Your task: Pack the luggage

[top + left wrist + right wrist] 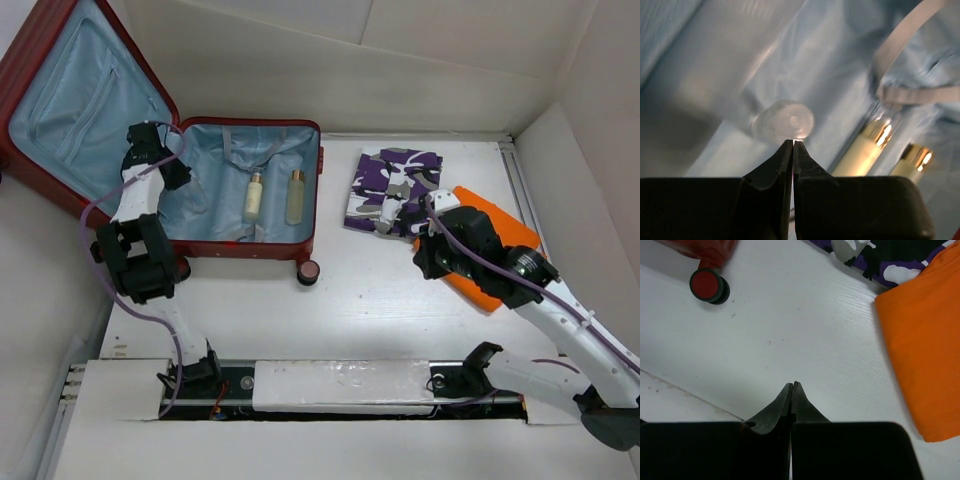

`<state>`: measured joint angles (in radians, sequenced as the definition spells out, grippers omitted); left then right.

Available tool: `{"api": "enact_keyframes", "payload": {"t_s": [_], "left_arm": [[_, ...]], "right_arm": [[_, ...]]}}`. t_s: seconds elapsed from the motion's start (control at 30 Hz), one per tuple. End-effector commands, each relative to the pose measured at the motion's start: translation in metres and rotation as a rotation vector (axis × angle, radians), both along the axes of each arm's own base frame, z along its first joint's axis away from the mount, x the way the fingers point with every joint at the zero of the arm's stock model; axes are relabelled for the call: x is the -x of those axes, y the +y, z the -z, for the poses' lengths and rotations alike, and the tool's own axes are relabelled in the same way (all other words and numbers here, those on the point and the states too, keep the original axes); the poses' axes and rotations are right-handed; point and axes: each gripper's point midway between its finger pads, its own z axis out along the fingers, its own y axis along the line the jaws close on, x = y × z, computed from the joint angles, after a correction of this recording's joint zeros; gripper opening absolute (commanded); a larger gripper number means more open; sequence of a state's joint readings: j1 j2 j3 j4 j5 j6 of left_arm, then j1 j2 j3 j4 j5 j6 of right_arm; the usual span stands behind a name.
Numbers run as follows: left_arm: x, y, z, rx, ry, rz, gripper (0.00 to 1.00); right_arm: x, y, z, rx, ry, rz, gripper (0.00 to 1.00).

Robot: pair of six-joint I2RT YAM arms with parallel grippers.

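Lying open at the far left of the bench (380,300), the suitcase (245,251) holds two gold-capped bottles (253,196) laid flat on its lining, probably so they cannot tip. The left tool (793,144), pressed together and empty, hangs inside the suitcase. The right tool (791,385), also pressed together, hangs right of the suitcase near camouflage cloth (390,185) and orange cloth (925,350), both unpacked. No legible writing.

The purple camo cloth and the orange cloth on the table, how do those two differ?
The purple camo cloth is patterned in purple, white and black; the orange cloth is plain. The camo cloth lies nearer the luggage; the orange cloth lies further right, partly hidden under the right arm. Both lie flat on the table, outside the luggage.
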<state>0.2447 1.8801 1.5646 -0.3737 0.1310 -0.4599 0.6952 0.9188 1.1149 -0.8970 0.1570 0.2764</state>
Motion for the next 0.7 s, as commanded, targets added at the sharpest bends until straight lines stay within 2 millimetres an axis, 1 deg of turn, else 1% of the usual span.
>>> {"api": "enact_keyframes", "payload": {"t_s": [0.0, 0.03, 0.07, 0.1, 0.13, 0.17, 0.2, 0.23, 0.27, 0.3, 0.37, 0.4, 0.43, 0.47, 0.5, 0.53, 0.6, 0.63, 0.67], "left_arm": [[-0.034, -0.001, -0.044, -0.007, -0.117, 0.030, 0.00], [-0.043, -0.007, -0.030, 0.009, -0.093, 0.051, 0.00], [-0.059, -0.012, -0.047, -0.001, -0.135, 0.065, 0.00], [-0.066, -0.010, -0.048, -0.002, -0.140, 0.066, 0.00], [-0.071, -0.015, -0.045, 0.001, -0.130, 0.076, 0.00], [-0.080, -0.015, -0.027, 0.014, -0.102, 0.082, 0.00], [-0.091, -0.015, -0.040, 0.020, -0.134, 0.083, 0.00], [-0.095, -0.017, -0.039, 0.031, -0.140, 0.096, 0.00], [-0.099, -0.017, -0.032, 0.040, -0.133, 0.090, 0.01], [-0.102, -0.018, -0.040, 0.044, -0.152, 0.099, 0.01], [-0.104, -0.032, -0.044, 0.078, -0.169, 0.148, 0.03], [-0.102, -0.047, -0.057, 0.070, -0.193, 0.188, 0.04], [-0.098, -0.061, -0.063, 0.058, -0.198, 0.223, 0.06], [-0.094, -0.077, -0.072, 0.043, -0.212, 0.263, 0.07], [-0.083, -0.119, -0.101, 0.026, -0.259, 0.350, 0.09], [-0.072, -0.141, -0.102, -0.001, -0.253, 0.405, 0.13], [-0.055, -0.186, -0.123, -0.028, -0.295, 0.479, 0.16], [-0.032, -0.229, -0.147, -0.027, -0.340, 0.557, 0.16], [-0.016, -0.250, -0.139, 0.007, -0.310, 0.572, 0.19]], "right_arm": [[-0.007, 0.005, -0.005, 0.008, -0.023, -0.009, 0.00], [-0.009, 0.006, -0.004, 0.012, -0.018, -0.009, 0.00], [-0.011, 0.008, 0.000, 0.022, -0.005, -0.009, 0.00], [-0.012, 0.009, -0.002, 0.017, -0.012, -0.009, 0.00], [-0.012, 0.012, 0.002, 0.016, 0.006, -0.010, 0.00], [-0.013, 0.013, -0.002, 0.009, -0.001, -0.010, 0.00], [-0.015, 0.014, -0.002, 0.013, 0.003, -0.010, 0.00], [-0.016, 0.016, 0.001, 0.015, 0.017, -0.005, 0.00], [-0.017, 0.014, -0.002, 0.019, 0.010, 0.003, 0.00], [-0.020, 0.014, -0.004, 0.023, 0.005, 0.012, 0.00], [-0.021, 0.012, -0.004, 0.028, 0.000, 0.020, 0.00], [-0.023, 0.012, -0.008, 0.021, -0.008, 0.033, 0.00], [-0.023, 0.012, -0.008, 0.021, -0.008, 0.033, 0.00], [-0.024, 0.011, -0.012, 0.019, -0.020, 0.041, 0.00], [-0.028, 0.007, -0.017, 0.027, -0.041, 0.065, 0.00], [-0.030, 0.004, -0.018, 0.030, -0.047, 0.089, 0.00], [-0.033, -0.003, -0.027, 0.034, -0.085, 0.125, 0.00], [-0.038, -0.008, -0.040, 0.030, -0.121, 0.154, 0.00], [-0.037, -0.011, -0.046, 0.028, -0.136, 0.166, 0.00]]}}
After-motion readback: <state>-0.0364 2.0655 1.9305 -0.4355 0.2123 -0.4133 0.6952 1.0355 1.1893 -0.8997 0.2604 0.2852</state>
